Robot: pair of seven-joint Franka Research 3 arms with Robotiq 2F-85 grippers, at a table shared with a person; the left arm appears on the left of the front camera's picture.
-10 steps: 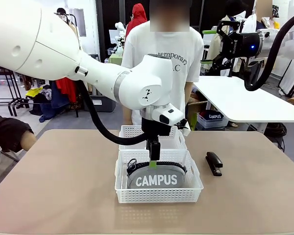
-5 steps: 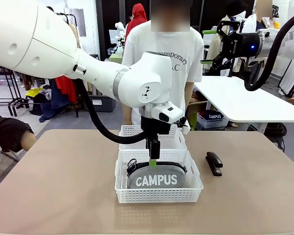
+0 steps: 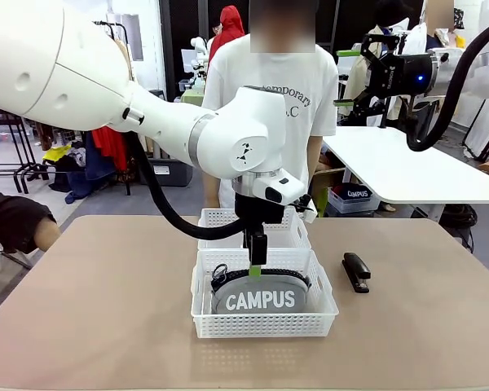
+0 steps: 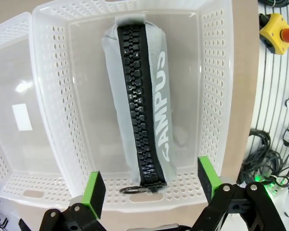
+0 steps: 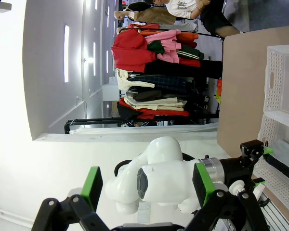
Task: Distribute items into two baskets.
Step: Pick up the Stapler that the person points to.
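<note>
White rounded arm (image 3: 90, 90), black cable (image 3: 159, 199), black fingers (image 4: 208, 179) green-padded

- The near basket (image 3: 265, 327) sits at the middle of the surface (image 3: 98, 309), with the grey pouch (image 3: 261, 298) inside it, "CAMPUS" lettering facing the camera.
- The far basket (image 3: 216, 220) stands just behind it at 12 o'clock.
- The black stapler (image 3: 356, 271) lies at the near basket's 3 o'clock, apart from it.
- The left claw (image 3: 255, 267) points straight down, just over the pouch's top edge.
- The right claw (image 3: 347, 77) hangs high at 1 o'clock, pads spread.
- A person (image 3: 261, 69) stands at 12 o'clock.
</note>
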